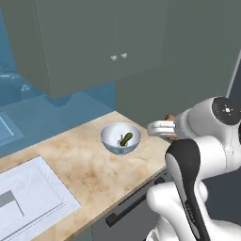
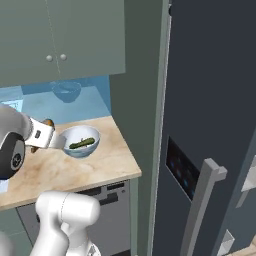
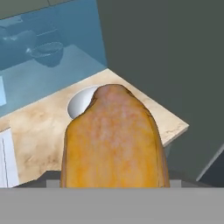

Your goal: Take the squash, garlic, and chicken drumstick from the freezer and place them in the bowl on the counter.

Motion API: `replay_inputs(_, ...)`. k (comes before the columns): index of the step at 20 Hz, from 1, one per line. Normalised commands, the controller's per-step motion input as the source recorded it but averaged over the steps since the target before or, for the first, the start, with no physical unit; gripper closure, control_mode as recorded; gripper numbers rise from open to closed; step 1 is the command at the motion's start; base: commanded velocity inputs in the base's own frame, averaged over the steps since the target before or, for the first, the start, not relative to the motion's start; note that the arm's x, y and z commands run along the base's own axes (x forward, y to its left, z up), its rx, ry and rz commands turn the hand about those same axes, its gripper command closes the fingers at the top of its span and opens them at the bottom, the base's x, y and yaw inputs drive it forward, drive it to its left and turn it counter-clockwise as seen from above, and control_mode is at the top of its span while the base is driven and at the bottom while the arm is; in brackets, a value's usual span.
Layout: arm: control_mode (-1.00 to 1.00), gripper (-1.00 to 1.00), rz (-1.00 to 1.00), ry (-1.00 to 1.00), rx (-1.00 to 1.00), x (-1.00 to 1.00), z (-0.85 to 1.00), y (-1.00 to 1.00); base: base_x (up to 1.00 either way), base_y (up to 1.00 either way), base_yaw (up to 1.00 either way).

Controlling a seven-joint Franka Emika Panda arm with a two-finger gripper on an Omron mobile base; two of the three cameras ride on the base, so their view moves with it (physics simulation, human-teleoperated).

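A: Nearest the lens in the hand view is the chicken drumstick [image 3: 114, 140], an orange-brown lump that takes up the lower middle of the frame.

B: Is the tool [image 1: 170, 126] holding it?

A: It looks so. The drumstick sits right where the fingertips would rise and hides them, so the jaws stand wide with the meat between them. In the left base view a bit of orange-brown pokes out beside the wrist, right of center; in the right base view it shows at the middle left.

B: And the bowl [image 1: 109, 138]?

A: On the table [image 1: 84, 164], center frame in the left base view, just left of the tool. The squash [image 1: 126, 139] lies inside it, dark green against the white. In the hand view the bowl's white rim peeks out behind the drumstick's top left.

B: The freezer [image 2: 210, 100]?

A: The dark slate front fills the right half of the right base view.
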Motion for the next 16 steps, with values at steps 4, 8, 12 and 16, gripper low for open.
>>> replay_inputs(4,-1.00,1.00,0.01,0.06,0.09,0.96,-0.75,0.11,0.00,0.00,0.00)
replay_inputs(8,-1.00,1.00,0.01,0.11,0.11,0.96,-0.83,0.11,0.00,0.00,0.00)
replay_inputs(12,-1.00,1.00,0.00,0.12,0.06,0.92,-0.72,0.31,0.00,0.00,0.00)
replay_inputs(16,-1.00,1.00,0.00,0.04,0.00,0.90,-0.31,0.29,0.00,0.00,0.00)
